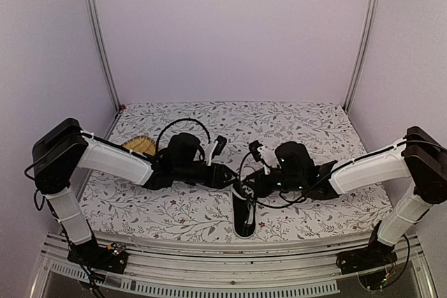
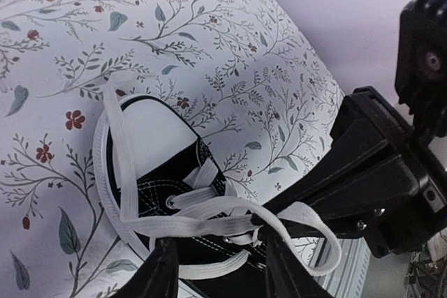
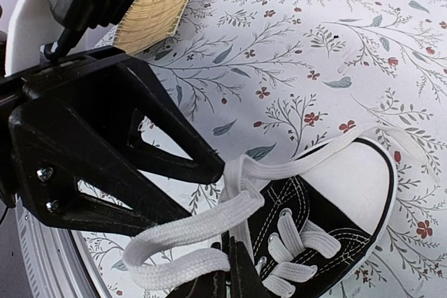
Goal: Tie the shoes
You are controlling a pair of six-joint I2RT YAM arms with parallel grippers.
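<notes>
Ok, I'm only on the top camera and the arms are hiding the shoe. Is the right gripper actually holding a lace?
Observer: Yes. The right wrist view shows the right gripper shut on a white lace, just above the eyelets of the sneaker.
Operator: And the left one?
Observer: In its own wrist view the left gripper has its jaws apart. Lace strands lie across the gap, but nothing is pinched.
Operator: Any bow yet?
Observer: None that I can see. The laces lie loose, and one end trails over the white toe cap.
</notes>
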